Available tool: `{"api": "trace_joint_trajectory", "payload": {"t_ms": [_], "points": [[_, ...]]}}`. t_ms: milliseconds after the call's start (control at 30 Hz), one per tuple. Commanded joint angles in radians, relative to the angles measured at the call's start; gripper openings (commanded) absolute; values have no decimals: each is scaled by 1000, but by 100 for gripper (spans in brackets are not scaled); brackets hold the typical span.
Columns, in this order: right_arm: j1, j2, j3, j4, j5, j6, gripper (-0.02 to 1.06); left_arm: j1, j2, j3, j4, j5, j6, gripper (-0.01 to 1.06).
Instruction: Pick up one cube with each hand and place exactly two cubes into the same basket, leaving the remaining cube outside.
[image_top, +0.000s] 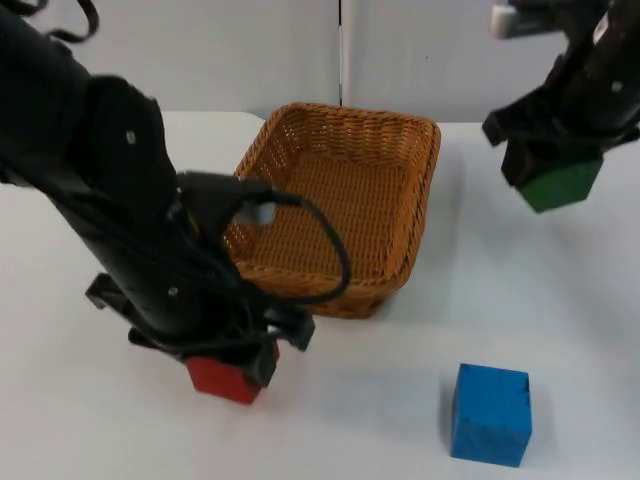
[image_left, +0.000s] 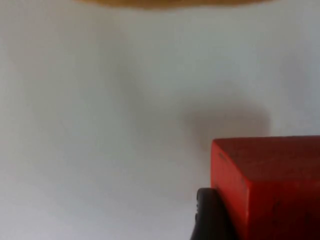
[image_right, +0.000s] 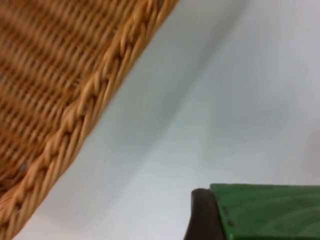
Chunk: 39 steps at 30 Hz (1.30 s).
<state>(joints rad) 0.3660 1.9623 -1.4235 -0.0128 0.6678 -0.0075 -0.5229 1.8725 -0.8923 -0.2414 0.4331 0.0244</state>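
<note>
White table (image_top: 560, 300), matte and bare around the objects; grey partition wall (image_top: 250, 50) across the top of the frame, with a vertical seam near centre. No labels or writing readable on anything.

Wicker basket (image_top: 335, 215) sits centre frame, nothing in it.

Left gripper (image_top: 232, 372), lower left of the top view, is clamped on the red cube (image_top: 222, 380), just in front of the basket's near left corner. In the left wrist view, the red cube (image_left: 267, 187) presses against a black fingertip (image_left: 210, 215), its shadow on the table beyond.

Right gripper (image_top: 553, 170), upper right, holds the green cube (image_top: 560, 185) raised, right of the basket and apart from it. In the right wrist view, the green cube (image_right: 267, 212) is against a fingertip (image_right: 202, 215), with the basket rim (image_right: 75, 130) near.

Blue cube (image_top: 490, 413) lies loose, lower right, well apart from both grippers.
</note>
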Motion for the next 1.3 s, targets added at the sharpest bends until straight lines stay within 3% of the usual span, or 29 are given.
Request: {"api": "trace_joint_trajectory", "payload": {"t_ms": [0, 600, 1267], "points": [[6, -56, -3, -11, 25, -7, 0, -6, -49, 0, -4, 13, -10, 0], [6, -280, -3, -11, 92, -8, 0, -6, -340, 0, 92, 96, -109, 0], [6, -279, -3, -11, 82, -8, 0, -6, -358, 0, 97, 127, -111, 0]]}}
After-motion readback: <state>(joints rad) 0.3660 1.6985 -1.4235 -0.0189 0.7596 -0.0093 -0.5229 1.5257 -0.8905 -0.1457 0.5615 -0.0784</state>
